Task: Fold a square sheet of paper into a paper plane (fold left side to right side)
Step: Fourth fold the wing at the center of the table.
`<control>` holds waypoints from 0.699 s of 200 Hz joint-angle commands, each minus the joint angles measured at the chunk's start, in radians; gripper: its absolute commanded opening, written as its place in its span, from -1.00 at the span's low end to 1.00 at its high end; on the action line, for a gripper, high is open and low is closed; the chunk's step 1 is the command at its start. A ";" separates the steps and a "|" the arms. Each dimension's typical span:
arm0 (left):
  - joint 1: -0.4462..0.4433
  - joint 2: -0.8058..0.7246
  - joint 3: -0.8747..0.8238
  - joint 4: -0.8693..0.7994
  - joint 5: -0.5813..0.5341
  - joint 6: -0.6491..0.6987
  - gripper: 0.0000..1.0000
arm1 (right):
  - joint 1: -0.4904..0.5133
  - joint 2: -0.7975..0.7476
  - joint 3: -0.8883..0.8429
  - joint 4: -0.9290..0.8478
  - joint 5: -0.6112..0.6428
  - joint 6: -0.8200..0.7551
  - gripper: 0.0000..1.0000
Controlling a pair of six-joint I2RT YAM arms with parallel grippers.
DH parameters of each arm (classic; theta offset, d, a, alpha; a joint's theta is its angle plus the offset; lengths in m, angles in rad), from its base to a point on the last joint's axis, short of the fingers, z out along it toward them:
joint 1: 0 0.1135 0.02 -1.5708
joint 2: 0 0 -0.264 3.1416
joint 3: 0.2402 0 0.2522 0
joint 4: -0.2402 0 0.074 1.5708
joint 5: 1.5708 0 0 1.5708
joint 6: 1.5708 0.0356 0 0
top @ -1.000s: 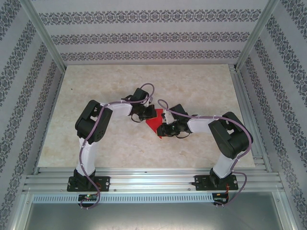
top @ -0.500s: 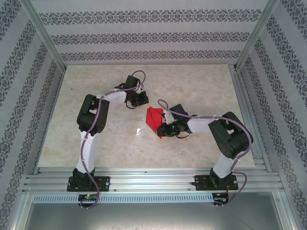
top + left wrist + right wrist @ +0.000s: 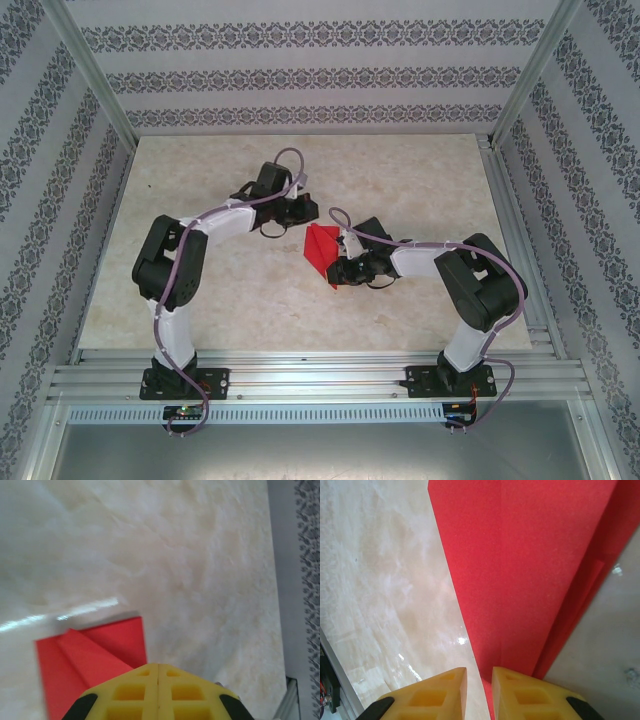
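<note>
Top external view: cream, marbled tabletop (image 3: 200, 290), glossy enough to throw glare streaks; patterned wallpaper walls (image 3: 300, 70) on three sides, metal rails (image 3: 300, 375) along the near edge. Near the tabletop's middle, between the two arms: red paper (image 3: 320, 245), folded, creases showing. Hard to make out from above: both sets of fingertips, dark and small under the wrists. Paper cut off at the top and right edges of the right wrist view, and partly hidden behind yellow fingers (image 3: 125, 695) in the left wrist view. Left tool (image 3: 303, 212): pressed together, seam tight, gripping nothing, near the paper's far left corner; contact with it impossible to tell. Right tool (image 3: 479, 677): nearly closed, with a narrow slot, at the paper's near tip, not yet pinching it, red edge running straight into that slot.
</note>
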 commanded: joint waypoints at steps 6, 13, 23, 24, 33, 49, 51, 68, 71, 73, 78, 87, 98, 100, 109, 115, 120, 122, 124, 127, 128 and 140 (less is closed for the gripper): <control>-0.056 0.053 -0.026 0.096 0.067 -0.058 -0.95 | 0.008 0.080 -0.060 -0.139 0.089 -0.018 -0.56; -0.065 0.068 -0.022 0.098 0.069 -0.061 -0.96 | 0.009 0.082 -0.059 -0.140 0.089 -0.018 -0.55; -0.072 0.090 -0.022 0.107 0.070 -0.066 -0.96 | 0.010 0.079 -0.057 -0.141 0.091 -0.018 -0.55; -0.072 0.092 -0.021 0.107 0.070 -0.066 -0.96 | 0.009 0.079 -0.057 -0.140 0.091 -0.018 -0.55; -0.077 0.112 -0.017 0.099 0.065 -0.063 -0.96 | 0.009 0.076 -0.056 -0.143 0.092 -0.017 -0.55; -0.077 0.142 -0.017 0.081 0.038 -0.054 -0.96 | 0.009 0.073 -0.053 -0.145 0.093 -0.016 -0.56; -0.077 0.145 -0.019 0.077 0.033 -0.053 -0.96 | 0.009 0.072 -0.053 -0.145 0.094 -0.016 -0.56; -0.078 0.162 -0.035 0.071 0.008 -0.041 -0.96 | 0.009 0.065 -0.054 -0.140 0.092 -0.012 -0.55; -0.078 0.164 -0.037 0.071 0.005 -0.038 -0.96 | 0.009 0.063 -0.054 -0.140 0.092 -0.011 -0.55; -0.078 0.166 -0.038 0.071 0.002 -0.037 -0.96 | 0.009 0.062 -0.054 -0.140 0.091 -0.012 -0.55; -0.077 0.172 -0.041 0.071 -0.005 -0.032 -0.96 | 0.007 0.059 -0.053 -0.139 0.090 -0.010 -0.55; -0.077 0.186 -0.039 0.067 -0.012 -0.027 -0.96 | 0.007 0.050 -0.053 -0.132 0.083 -0.006 -0.55; -0.078 0.205 -0.037 0.070 -0.011 -0.026 -0.96 | 0.005 0.030 -0.048 -0.124 0.071 -0.001 -0.54; -0.077 0.207 -0.038 0.071 -0.011 -0.025 -0.96 | 0.005 0.025 -0.047 -0.124 0.070 0.000 -0.54; -0.078 0.217 -0.044 0.083 -0.011 -0.031 -0.96 | 0.005 -0.003 -0.040 -0.121 0.066 0.006 -0.54; -0.077 0.220 -0.050 0.092 -0.011 -0.035 -0.96 | 0.004 -0.025 -0.035 -0.120 0.062 0.010 -0.53; -0.077 0.221 -0.054 0.096 -0.013 -0.036 -0.96 | 0.003 -0.044 -0.028 -0.120 0.059 0.013 -0.53; -0.077 0.221 -0.056 0.096 -0.013 -0.037 -0.96 | 0.003 -0.051 -0.026 -0.119 0.058 0.014 -0.53; -0.077 0.221 -0.057 0.097 -0.016 -0.036 -0.96 | 0.001 -0.059 -0.023 -0.120 0.057 0.014 -0.54; -0.078 0.221 -0.058 0.095 -0.017 -0.035 -0.97 | 0.001 -0.068 -0.018 -0.120 0.053 0.016 -0.53; -0.077 0.221 -0.059 0.096 -0.018 -0.036 -0.97 | 0.001 -0.071 -0.016 -0.120 0.052 0.017 -0.53; -0.077 0.220 -0.063 0.082 -0.031 -0.026 -0.97 | -0.005 -0.101 0.010 -0.129 0.043 0.018 -0.53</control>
